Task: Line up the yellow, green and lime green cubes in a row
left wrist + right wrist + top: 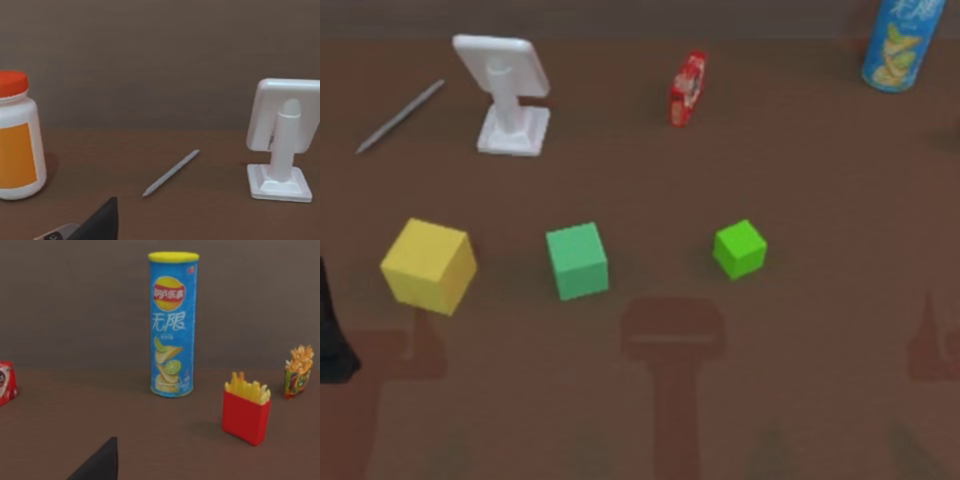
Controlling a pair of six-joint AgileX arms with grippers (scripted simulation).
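Observation:
Three cubes stand apart in a left-to-right row across the table in the top view: the large yellow cube [428, 265] at the left, the green cube [577, 260] in the middle and the small lime green cube [740, 248] to the right. Nothing touches them. My left gripper [332, 345] shows as a dark shape at the left edge, below and left of the yellow cube. In its wrist view only a dark tip of the left gripper [102, 222] shows. My right gripper [100, 465] appears only in its own wrist view, also as a dark tip. No cube shows in either wrist view.
Behind the row stand a white phone stand [505, 95], a grey pen [400, 115], a red packet [687, 88] and a blue crisp can [903, 42]. The left wrist view shows a white bottle [17, 145] with a red cap. A red fries box [246, 410] shows by the can.

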